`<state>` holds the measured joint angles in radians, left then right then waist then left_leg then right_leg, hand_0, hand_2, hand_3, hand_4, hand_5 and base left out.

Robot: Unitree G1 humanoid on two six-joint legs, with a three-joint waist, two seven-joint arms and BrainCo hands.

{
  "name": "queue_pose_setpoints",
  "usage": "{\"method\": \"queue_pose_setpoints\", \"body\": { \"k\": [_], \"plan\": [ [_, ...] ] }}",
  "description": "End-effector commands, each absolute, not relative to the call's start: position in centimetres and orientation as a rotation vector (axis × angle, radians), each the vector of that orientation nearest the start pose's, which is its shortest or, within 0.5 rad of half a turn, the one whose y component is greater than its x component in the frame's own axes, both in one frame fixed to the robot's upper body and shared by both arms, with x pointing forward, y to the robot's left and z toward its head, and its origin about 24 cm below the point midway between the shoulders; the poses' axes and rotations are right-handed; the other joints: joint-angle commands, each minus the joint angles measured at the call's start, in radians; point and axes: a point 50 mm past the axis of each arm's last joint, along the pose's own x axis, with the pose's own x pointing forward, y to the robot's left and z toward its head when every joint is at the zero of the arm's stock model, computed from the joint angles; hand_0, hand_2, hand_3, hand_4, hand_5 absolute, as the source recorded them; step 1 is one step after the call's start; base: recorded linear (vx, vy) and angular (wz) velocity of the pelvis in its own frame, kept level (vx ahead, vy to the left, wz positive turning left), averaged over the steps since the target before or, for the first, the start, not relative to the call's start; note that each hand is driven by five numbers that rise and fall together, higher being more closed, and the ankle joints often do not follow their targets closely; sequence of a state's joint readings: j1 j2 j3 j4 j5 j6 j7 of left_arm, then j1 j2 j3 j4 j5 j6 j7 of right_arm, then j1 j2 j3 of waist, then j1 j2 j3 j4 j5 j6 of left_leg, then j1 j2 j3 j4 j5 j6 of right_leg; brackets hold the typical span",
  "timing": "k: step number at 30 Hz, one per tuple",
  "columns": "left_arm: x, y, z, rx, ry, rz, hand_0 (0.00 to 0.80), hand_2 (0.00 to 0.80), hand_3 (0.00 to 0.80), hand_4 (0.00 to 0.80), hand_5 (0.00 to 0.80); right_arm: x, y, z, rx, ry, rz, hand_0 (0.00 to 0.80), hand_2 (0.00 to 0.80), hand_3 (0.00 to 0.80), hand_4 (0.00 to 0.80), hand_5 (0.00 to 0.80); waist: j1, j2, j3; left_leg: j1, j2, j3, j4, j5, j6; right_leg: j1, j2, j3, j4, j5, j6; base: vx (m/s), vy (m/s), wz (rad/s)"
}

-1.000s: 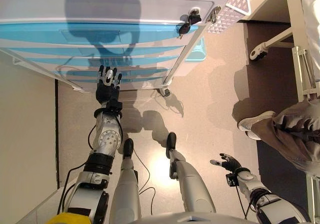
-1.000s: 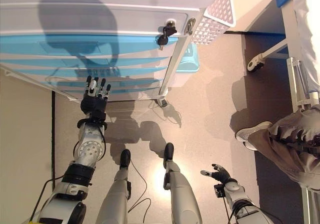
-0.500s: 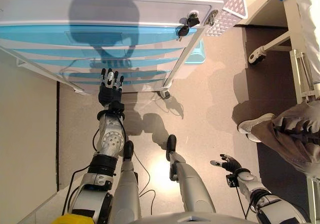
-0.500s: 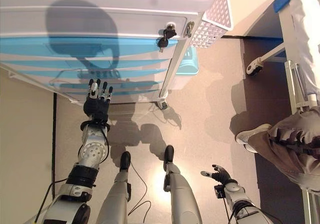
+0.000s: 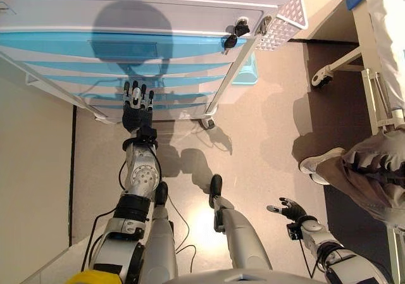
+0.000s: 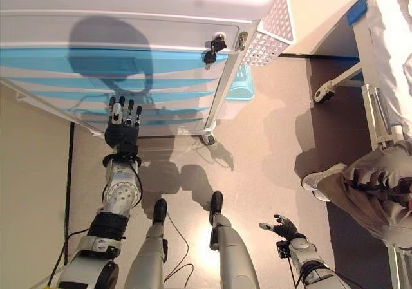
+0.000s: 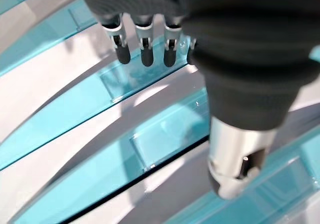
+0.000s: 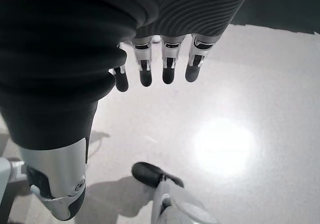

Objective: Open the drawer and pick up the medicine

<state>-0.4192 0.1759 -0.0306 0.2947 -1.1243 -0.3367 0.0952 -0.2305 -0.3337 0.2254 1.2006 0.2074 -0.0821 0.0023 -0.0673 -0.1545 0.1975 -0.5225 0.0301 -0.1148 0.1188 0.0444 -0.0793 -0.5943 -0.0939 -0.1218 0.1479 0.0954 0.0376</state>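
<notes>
A white medical cart (image 5: 145,9) with several blue drawer fronts (image 5: 95,43) stands before me; all drawers are closed and no medicine shows. My left hand (image 5: 135,109) is open, its fingers straight and reaching up against the lower blue drawers; in the left wrist view its fingertips (image 7: 145,54) hover just off a clear blue drawer handle (image 7: 130,79). My right hand (image 5: 286,209) is open and empty, low at my right side over the floor; it also shows in the right wrist view (image 8: 165,64).
Keys (image 5: 233,35) hang from the lock at the cart's upper right corner. A white perforated basket (image 5: 281,24) hangs on the cart's right side. A seated person's leg and shoe (image 5: 326,164) are at the right, beside a bed frame (image 5: 373,88).
My left hand has moved up toward the lower drawers. The view has shifted slightly. The right hand has stayed in place.
</notes>
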Motion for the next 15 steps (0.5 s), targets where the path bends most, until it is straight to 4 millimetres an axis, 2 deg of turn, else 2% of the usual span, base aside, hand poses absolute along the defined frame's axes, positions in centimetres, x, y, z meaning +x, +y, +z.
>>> {"method": "queue_pose_setpoints", "body": {
  "k": [1,8,12,15],
  "plan": [
    [33.0,19.5,14.1,-0.954,-0.472,0.073,0.000,0.000,0.000,0.000,0.000,17.2,-26.1,-12.5,-0.301,0.964,-0.108,0.000,0.000,0.000,0.000,0.000,-0.011,-0.027,-0.024,-0.059,-0.041,-0.033,0.011,0.004,0.059,0.006,0.021,-0.043,0.050,-0.025,0.049,0.000,0.000,0.00],
    [33.2,19.3,14.2,-0.952,-0.465,0.067,0.000,0.000,0.000,0.000,0.000,17.1,-26.1,-12.6,-0.304,0.966,-0.111,0.000,0.000,0.000,0.000,0.000,-0.016,-0.027,-0.026,-0.057,-0.040,-0.032,0.011,0.003,0.059,0.006,0.022,-0.044,0.052,-0.026,0.049,0.000,0.000,0.00],
    [33.1,19.1,13.5,-0.950,-0.438,0.064,0.000,0.000,0.000,0.000,0.000,17.3,-26.1,-12.5,-0.302,0.960,-0.112,0.000,0.000,0.000,0.000,0.000,-0.015,-0.025,-0.025,-0.058,-0.042,-0.033,0.013,0.000,0.061,0.004,0.020,-0.042,0.054,-0.024,0.050,0.000,0.000,0.00],
    [33.1,19.4,12.2,-0.963,-0.396,0.104,0.000,0.000,0.000,0.000,0.000,17.5,-26.1,-12.4,-0.295,0.954,-0.115,0.000,0.000,0.000,0.000,0.000,-0.011,-0.026,-0.019,-0.060,-0.042,-0.032,0.015,0.000,0.062,0.003,0.018,-0.043,0.056,-0.026,0.050,0.000,0.000,0.00]
  ]
}}
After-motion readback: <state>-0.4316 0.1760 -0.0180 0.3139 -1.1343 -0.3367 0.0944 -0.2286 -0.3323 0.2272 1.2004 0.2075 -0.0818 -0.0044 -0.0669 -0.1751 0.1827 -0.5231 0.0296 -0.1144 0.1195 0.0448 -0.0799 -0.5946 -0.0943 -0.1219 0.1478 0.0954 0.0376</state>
